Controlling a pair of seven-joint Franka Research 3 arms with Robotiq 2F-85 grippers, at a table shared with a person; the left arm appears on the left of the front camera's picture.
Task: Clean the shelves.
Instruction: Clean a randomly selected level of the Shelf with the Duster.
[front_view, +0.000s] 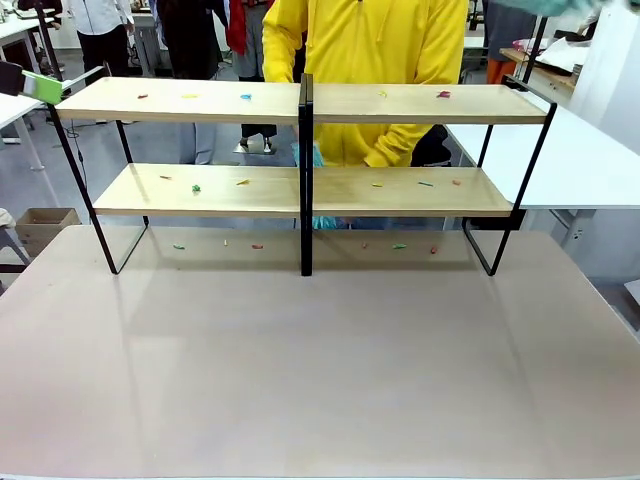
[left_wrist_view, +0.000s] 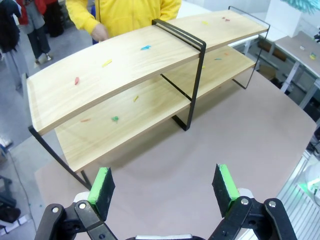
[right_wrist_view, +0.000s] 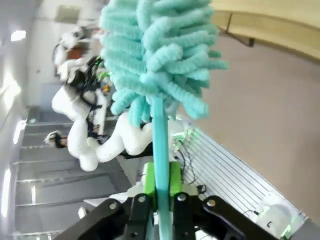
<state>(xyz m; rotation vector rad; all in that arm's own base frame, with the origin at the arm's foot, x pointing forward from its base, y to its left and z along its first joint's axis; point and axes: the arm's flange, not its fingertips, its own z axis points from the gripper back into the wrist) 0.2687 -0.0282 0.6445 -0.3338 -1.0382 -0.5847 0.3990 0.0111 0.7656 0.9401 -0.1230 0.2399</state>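
The shelves (front_view: 300, 100) stand across the far half of the beige tabletop, two long wooden boards on a black frame with a central upright (front_view: 306, 170). Small coloured scraps (front_view: 246, 97) lie scattered on both boards. In the left wrist view my left gripper (left_wrist_view: 164, 186) hangs open and empty above the table, short of the shelves' (left_wrist_view: 125, 65) left end; one of its green pads (front_view: 42, 87) shows beside the upper board's left corner. My right gripper (right_wrist_view: 161, 181) is shut on the handle of a teal fluffy duster (right_wrist_view: 160, 55), held up off the shelves' (right_wrist_view: 270, 25) right end.
A person in a yellow hoodie (front_view: 365, 45) stands right behind the shelves, one hand (front_view: 380, 157) low behind the upright. More scraps (front_view: 257, 245) lie on the tabletop (front_view: 320, 360) under the lower board. A white table (front_view: 580, 160) adjoins at the right.
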